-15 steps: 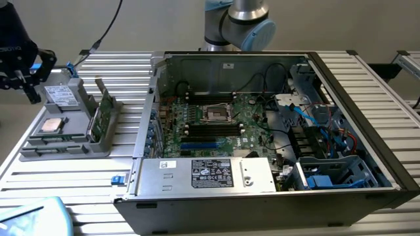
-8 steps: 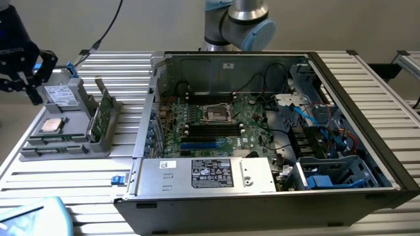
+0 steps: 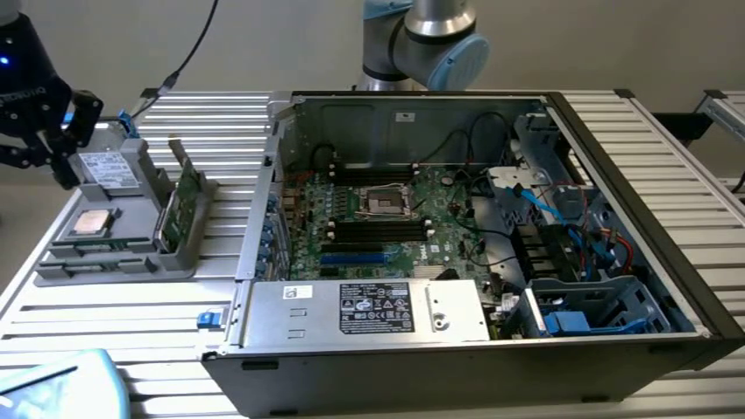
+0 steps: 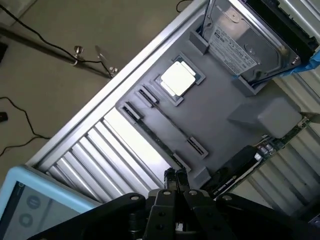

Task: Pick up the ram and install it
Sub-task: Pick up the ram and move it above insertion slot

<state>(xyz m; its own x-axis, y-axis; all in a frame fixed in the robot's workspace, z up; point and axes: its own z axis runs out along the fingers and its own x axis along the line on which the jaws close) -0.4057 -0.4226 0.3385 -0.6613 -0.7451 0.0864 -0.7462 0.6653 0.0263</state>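
Soft, even indoor light, fairly bright, with no hard shadows on the tray [image 3: 70, 262]; the case [image 3: 466, 375] beside the tray is shaded inside, darkest on its far side from the tray. In the wrist view there is strong white glare on the table [image 4: 132, 142] slats just beside the tray. The chip [image 4: 177, 77] on the tray shines pale, and the gripper [image 4: 175, 176] at the tray's edge is a dark, unlit mass.

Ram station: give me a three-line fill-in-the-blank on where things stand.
1. The gripper is ___ and holds nothing.
2. The ram stands on edge in the gray tray, its board ___ in colour.
3. The computer case lies to the exterior view's ___ of the tray.
Missing words: shut; green; right.
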